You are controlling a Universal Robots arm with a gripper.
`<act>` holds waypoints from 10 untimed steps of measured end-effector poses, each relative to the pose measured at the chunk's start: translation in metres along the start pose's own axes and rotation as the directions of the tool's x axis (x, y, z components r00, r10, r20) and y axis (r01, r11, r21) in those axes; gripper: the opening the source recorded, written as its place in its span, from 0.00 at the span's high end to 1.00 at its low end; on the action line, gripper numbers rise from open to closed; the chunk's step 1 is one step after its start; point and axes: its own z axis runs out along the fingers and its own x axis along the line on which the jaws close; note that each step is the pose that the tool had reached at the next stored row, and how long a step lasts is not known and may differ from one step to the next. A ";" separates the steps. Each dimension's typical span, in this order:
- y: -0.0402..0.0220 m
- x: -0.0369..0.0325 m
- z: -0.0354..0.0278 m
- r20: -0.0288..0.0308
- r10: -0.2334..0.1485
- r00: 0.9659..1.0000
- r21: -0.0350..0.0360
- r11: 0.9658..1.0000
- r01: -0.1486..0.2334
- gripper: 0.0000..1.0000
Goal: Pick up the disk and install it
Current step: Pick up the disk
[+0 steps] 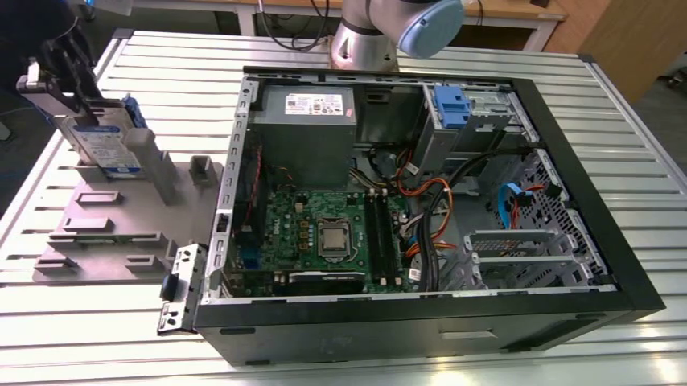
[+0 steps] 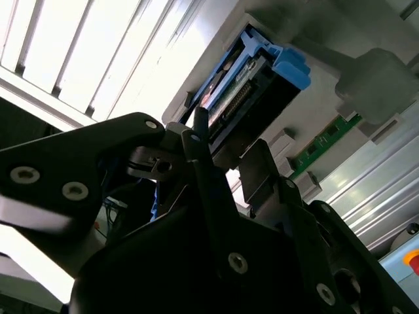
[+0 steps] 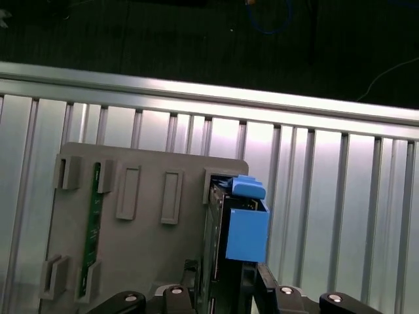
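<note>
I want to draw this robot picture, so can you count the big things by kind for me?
computer case: 1
grey holder: 1
disk: 1
robot arm: 2
Total: 5

I see a ribbed aluminium table (image 1: 633, 161). On it lies an open black computer case (image 1: 429, 322), with a grey slotted fixture (image 1: 108, 229) just beside it.
</note>
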 end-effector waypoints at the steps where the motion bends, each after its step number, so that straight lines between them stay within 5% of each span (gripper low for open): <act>1: 0.0000 0.0000 -0.0001 0.000 0.000 1.000 0.000 1.000 0.000 0.54; 9: 0.0000 0.0000 -0.0002 0.000 0.002 1.000 0.000 1.000 -0.002 0.55; 10: 0.0000 0.0000 -0.0002 0.000 0.002 1.000 0.000 1.000 -0.002 0.62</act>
